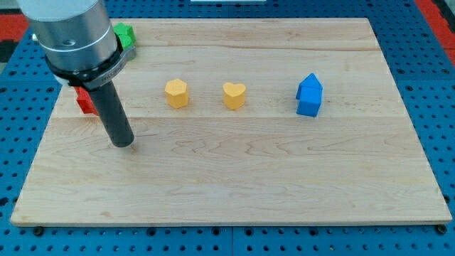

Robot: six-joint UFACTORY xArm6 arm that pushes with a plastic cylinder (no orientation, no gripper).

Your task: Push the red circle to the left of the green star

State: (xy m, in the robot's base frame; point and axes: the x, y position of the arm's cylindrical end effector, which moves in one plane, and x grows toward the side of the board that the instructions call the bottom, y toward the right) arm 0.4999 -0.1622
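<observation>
We are working with no pincer at all, so there is nothing to call spread or pressed together; our arm is ending in a dark rod, and my tip (124,142) is resting on the bench (234,185) in the left part of the frame. Just up and to the left of the tip, the red block (85,102) is sitting near the bench's left edge, mostly hidden behind the rod, so we cannot confirm its round shape. Above it, in the upper left of the frame, the green block (125,33) is peeking out from behind the arm's housing; its star outline is hidden too.

We are judging the red block to be light, stiff and ready to slide on smooth wood. There is nothing to grip, so we are planning to press against a flat side, squarely, since an off-centre shove would likely spin it away. It is lying close to the left edge, so overshooting could send it off the bench.

Moving rightward, a yellow block (176,93) and a yellow heart (234,95) are standing mid-frame, and a blue block (309,96) is standing right of centre. All three are well apart from the red block and not obstructing.
</observation>
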